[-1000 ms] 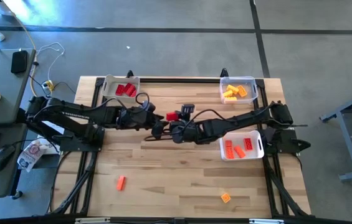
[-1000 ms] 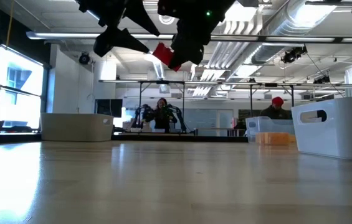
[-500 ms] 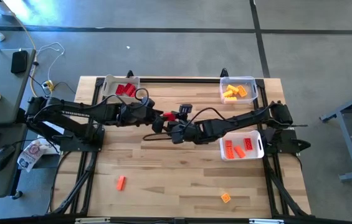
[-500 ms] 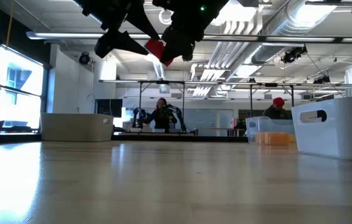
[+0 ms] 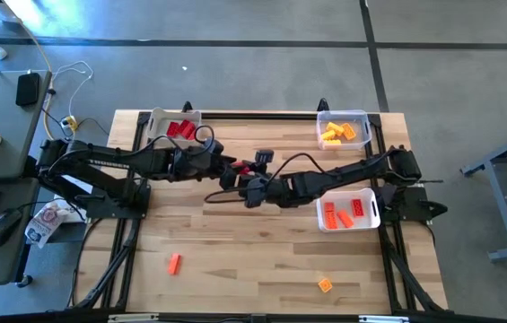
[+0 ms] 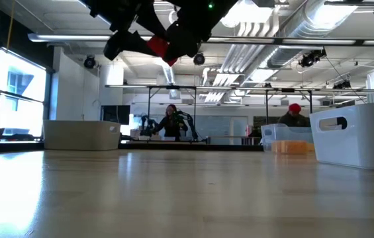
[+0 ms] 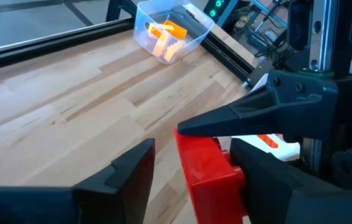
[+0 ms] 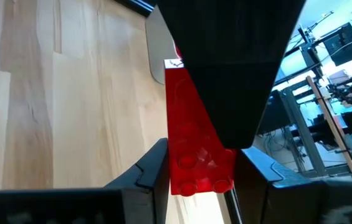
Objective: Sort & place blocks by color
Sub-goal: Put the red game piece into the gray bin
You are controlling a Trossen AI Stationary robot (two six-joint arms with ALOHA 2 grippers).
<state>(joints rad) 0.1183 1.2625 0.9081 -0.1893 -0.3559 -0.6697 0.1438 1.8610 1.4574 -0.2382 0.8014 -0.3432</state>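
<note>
A red block [image 5: 245, 167] hangs in the air over the table's middle, between my two grippers, and also shows in the low view [image 6: 159, 47]. My right gripper [image 8: 202, 149] comes from the table's right [image 5: 255, 172] and is shut on the block. My left gripper [image 7: 194, 149] comes from the table's left [image 5: 232, 169]. It is open, with one finger [image 7: 129, 171] on either side of the block's [image 7: 204, 165] free end. Two orange blocks [image 5: 174, 263] [image 5: 325, 285] lie flat on the table near its front edge. My right gripper pinches the red block between its two fingers, on opposite sides [image 8: 177, 155] of the end nearer the wrist. The fingers [image 7: 250, 112] come level from the table's right and lie along the block. It is lifted well clear of the table, its other end pointing toward the left gripper.
A white bin [image 5: 158, 135] with red blocks stands at the far left. A clear bin [image 5: 343, 114] with yellow-orange blocks is at the far right. A white bin [image 5: 371, 213] with orange blocks sits under the right arm. People show in the room beyond.
My right gripper has carried the red block toward the table's left and slightly up, into the gap between the left gripper's open fingers. The left gripper has stayed nearly in place.
</note>
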